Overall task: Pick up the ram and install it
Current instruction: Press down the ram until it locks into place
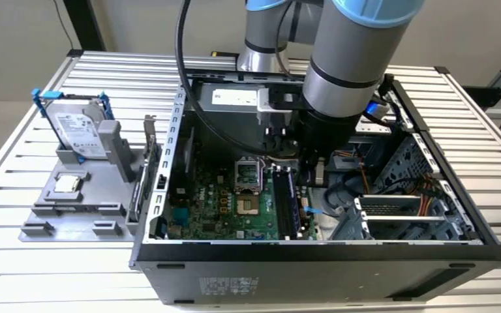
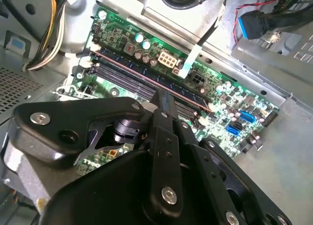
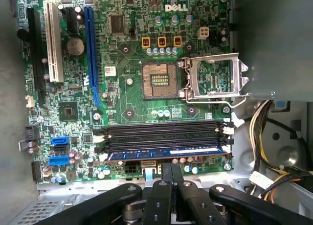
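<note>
Checking the seat: the ram [image 3: 166, 152] [image 2: 146, 78] stands in the slot nearest the board edge, beside the empty memory slots [image 3: 166, 134]. The gripper [image 3: 171, 168] [image 2: 164, 95] hangs at its mid-length, fingers drawn together with nothing between them. Contact with the top edge: cannot tell.

Risk, as I judge it: a push at mid-length only could bow the stick or leave one end unlatched. An off-line push could slide the tips onto the board.

Around: open processor socket [image 3: 159, 80], yellow wire bundle [image 3: 264, 132] and case wall [image 1: 320, 251] crowd the arm.
</note>
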Controlling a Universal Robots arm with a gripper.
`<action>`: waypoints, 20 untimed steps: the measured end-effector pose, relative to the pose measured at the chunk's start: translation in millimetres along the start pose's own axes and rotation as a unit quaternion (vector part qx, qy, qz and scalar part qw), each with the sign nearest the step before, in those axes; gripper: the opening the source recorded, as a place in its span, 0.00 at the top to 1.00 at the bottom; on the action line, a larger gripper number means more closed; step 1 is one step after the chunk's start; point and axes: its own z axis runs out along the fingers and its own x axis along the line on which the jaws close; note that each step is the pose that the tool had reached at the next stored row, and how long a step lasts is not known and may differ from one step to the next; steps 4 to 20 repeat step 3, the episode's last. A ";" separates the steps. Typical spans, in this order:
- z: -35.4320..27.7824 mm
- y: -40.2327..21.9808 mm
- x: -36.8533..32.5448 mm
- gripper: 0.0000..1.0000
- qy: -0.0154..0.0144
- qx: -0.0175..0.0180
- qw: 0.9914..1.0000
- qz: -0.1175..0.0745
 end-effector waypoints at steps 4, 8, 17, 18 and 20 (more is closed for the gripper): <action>-0.1 0.0 0.0 1.00 0.000 0.000 1.000 0.000; -0.1 0.0 0.0 1.00 0.000 0.000 1.000 0.000; -0.1 0.0 0.0 1.00 0.000 0.000 1.000 0.000; -0.1 0.0 0.0 1.00 0.000 0.000 1.000 0.000; -0.1 0.0 0.0 1.00 0.000 0.000 1.000 0.000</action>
